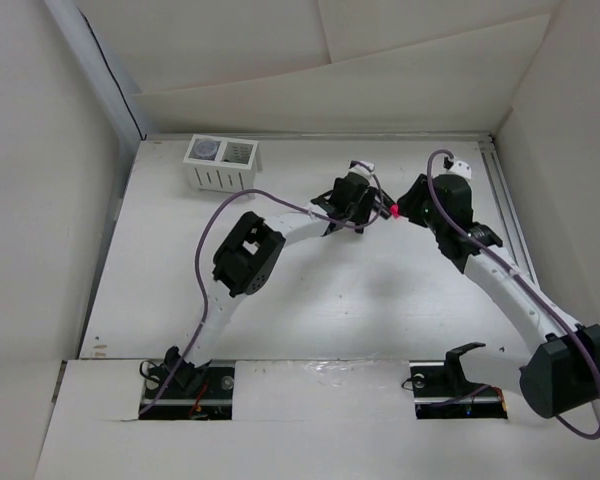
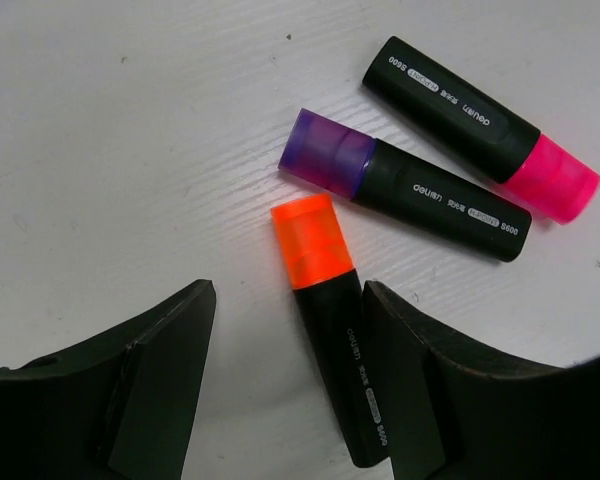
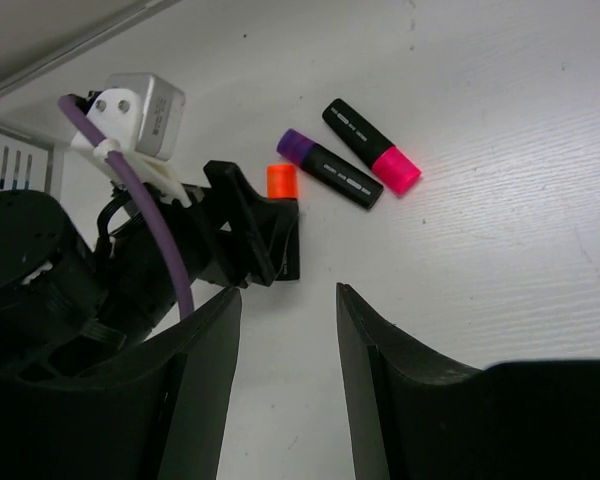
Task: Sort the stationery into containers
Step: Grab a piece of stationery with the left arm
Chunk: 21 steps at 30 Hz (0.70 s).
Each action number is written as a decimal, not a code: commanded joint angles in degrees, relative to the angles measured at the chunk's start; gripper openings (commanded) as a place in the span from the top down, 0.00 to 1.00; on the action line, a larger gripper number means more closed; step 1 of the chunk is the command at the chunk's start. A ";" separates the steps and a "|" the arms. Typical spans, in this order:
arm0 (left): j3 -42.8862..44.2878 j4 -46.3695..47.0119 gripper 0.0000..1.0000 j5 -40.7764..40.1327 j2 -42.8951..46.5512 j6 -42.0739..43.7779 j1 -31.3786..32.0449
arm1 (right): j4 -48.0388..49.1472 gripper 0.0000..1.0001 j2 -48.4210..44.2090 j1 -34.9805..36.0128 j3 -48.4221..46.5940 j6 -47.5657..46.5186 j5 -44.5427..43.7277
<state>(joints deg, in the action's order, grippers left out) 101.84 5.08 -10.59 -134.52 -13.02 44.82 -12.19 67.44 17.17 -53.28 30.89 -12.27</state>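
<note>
Left fingers [image 2: 160, 390]: parted wide, one on each side of the black barrel of the orange highlighter [image 2: 330, 330], not closed on it. Impossible to tell whether the right-hand pad touches, the barrel's edge slipping behind it. Left gripper [image 2: 290, 290] low over the white table [image 2: 120, 140], gripping nothing. Right fingers [image 3: 390, 390]: less wide apart, only bare tabletop between them. Right gripper [image 3: 288, 292] hovering near the markers, facing the left one.

All three markers lying flat on the table. Orange cap pointing away from the left wrist camera. Just beyond it, purple highlighter [image 2: 405, 190], slanted, its cap near the orange cap but apart from it. Further out and roughly parallel, pink highlighter [image 2: 475, 125], its cap at the opposite end. Printed in white on each black barrel: "deli", a small boxed label too fine to read, then "S600". Upside down on the pink one in the left wrist view.

Well apart, near the far left corner in the top view: white organiser [image 1: 221, 175], slotted sides, two compartments. In its left compartment, a round greyish piece [image 1: 208, 150], too blurred to identify.
</note>
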 commanded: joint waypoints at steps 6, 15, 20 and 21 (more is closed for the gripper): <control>7.66 -4.82 0.43 -0.66 -2.85 2.73 0.45 | 6.21 0.51 -2.75 1.11 2.21 1.27 3.22; 10.13 -6.58 0.61 -1.80 -4.61 3.26 0.45 | 7.79 0.51 -3.81 1.11 3.35 1.27 3.75; 6.02 -4.74 0.78 -2.33 -2.26 2.65 0.45 | 8.32 0.48 -5.39 1.11 5.19 1.80 3.75; 4.00 -1.95 0.82 -2.33 -0.85 2.64 0.45 | 8.84 0.45 -5.91 1.11 5.81 1.80 3.75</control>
<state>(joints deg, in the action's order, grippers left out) 108.88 0.43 -11.86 -139.04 -10.31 45.01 -7.27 63.37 17.74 -48.51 31.99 -8.95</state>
